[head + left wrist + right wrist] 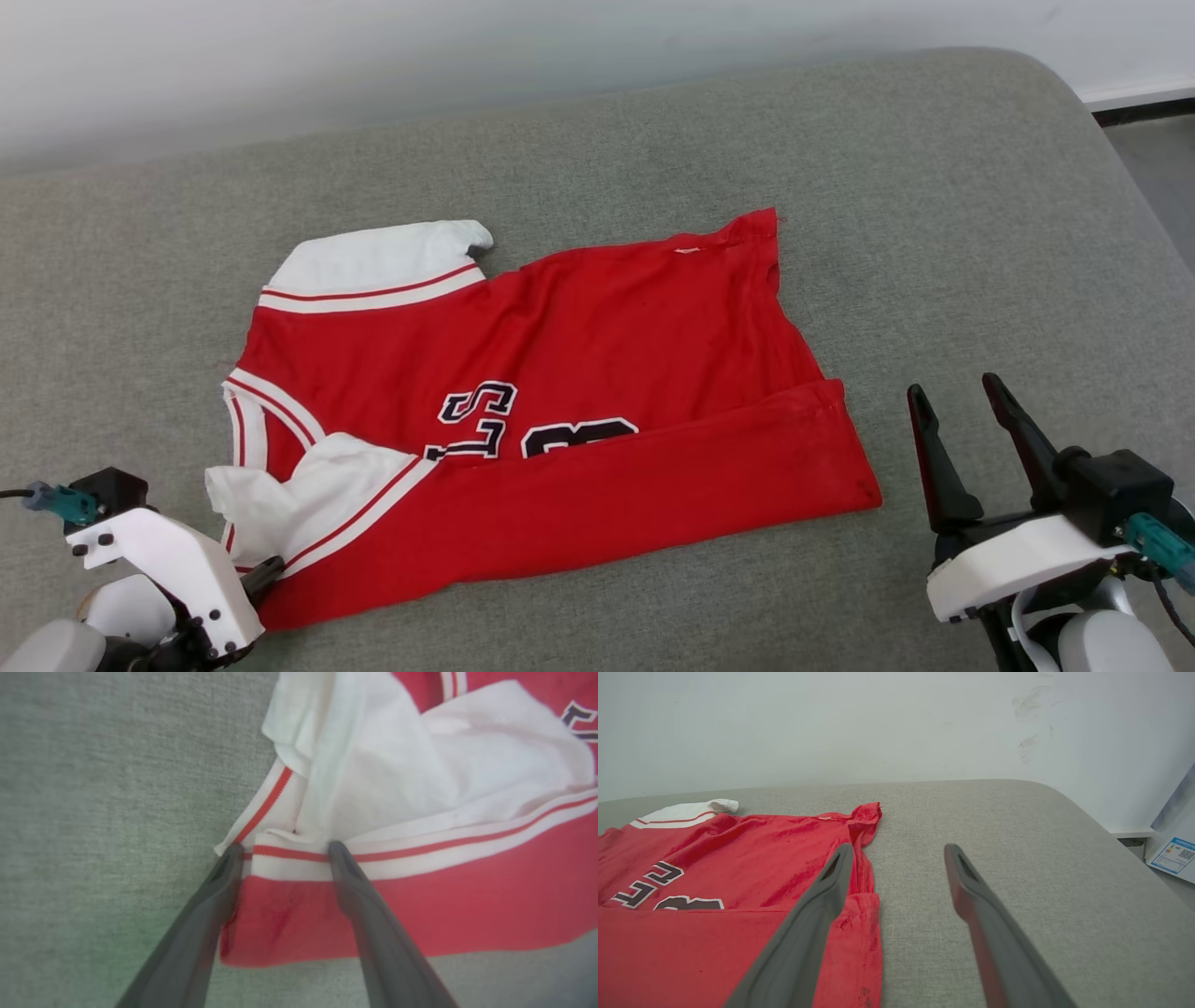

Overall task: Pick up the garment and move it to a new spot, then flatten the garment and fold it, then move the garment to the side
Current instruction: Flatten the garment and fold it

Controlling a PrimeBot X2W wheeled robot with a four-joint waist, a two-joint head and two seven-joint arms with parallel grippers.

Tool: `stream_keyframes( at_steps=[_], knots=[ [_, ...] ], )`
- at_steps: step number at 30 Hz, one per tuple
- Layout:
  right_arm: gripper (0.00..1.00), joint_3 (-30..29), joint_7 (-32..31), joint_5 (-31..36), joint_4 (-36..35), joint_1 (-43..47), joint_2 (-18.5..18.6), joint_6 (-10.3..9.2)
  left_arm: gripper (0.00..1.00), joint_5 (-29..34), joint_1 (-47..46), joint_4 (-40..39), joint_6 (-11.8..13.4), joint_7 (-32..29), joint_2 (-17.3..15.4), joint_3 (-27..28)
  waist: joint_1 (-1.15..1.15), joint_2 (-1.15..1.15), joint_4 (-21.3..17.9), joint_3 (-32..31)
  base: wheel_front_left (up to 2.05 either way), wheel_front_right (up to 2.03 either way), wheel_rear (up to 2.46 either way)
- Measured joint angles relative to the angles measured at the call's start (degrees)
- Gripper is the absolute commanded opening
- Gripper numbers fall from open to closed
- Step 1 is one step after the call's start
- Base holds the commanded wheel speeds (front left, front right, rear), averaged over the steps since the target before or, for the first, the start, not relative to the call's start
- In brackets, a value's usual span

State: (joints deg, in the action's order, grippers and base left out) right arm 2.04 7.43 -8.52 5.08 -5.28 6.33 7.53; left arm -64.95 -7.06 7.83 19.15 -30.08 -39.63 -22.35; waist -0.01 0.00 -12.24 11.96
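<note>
Grey upholstered cushion (934,233), white wall (373,56) behind, floor (1158,159) past the right edge. The garment (579,336) lies left of centre on the cushion, collar end toward your left, hem toward your right. Its near long edge is turned up over the body in a red band (653,485) that hides the lower half of the black lettering (485,420). Far sleeve (373,257) lies flat. Near sleeve (308,485) is bunched and crumpled over the collar end.

Your left gripper (284,851) sits low at the garment's near-left corner, fingers spread, with the striped trim (420,851) running across between the tips. Nothing is pinched yet, as far as the left wrist view shows. Your right gripper (954,387) hangs spread too, just off the hem's near corner, over bare cushion and apart from the cloth.

Judgement: mid-fold, first lengthwise fold laid.

Watch for:
- If you close the left now, you likely catch trim and loose sleeve together, or the top layer alone. A pull then peels the band open.
- The crumpled sleeve, left as is, gets buried in the next fold and makes a lump.
- If the left lifts while the right is off the cloth, the hem end drags and the fold skews.
- The far hem corner looks curled up, and a sweep could flip it.
</note>
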Motion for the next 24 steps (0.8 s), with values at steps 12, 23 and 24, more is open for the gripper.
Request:
stream_keyframes(
  at_steps=[12, 23, 24],
  knots=[
    [1.0, 0.6, -14.5, -7.2, 0.9, -0.8, 6.4, -0.01, 0.0, 4.3, -2.0, 2.6, -2.8, 8.3, 4.6, -1.9, 0.01, 0.0, 3.7, -2.1, 0.0, 0.0, 0.0],
    [1.0, 7.8, -38.0, -18.4, 3.1, -4.0, 14.4, -0.02, 0.0, 10.0, -6.1, -8.2, -0.4, 12.4, 5.0, -3.1, 0.02, 0.0, 8.0, 1.1, 0.0, 0.0, 0.0],
    [1.0, 8.3, -38.3, -18.8, 3.4, -4.5, 14.4, -0.02, 0.0, 10.4, -6.2, -8.9, -0.4, 12.4, 5.1, -3.3, 0.02, 0.0, 8.4, 1.7, 0.0, 0.0, 0.0]
  ],
)
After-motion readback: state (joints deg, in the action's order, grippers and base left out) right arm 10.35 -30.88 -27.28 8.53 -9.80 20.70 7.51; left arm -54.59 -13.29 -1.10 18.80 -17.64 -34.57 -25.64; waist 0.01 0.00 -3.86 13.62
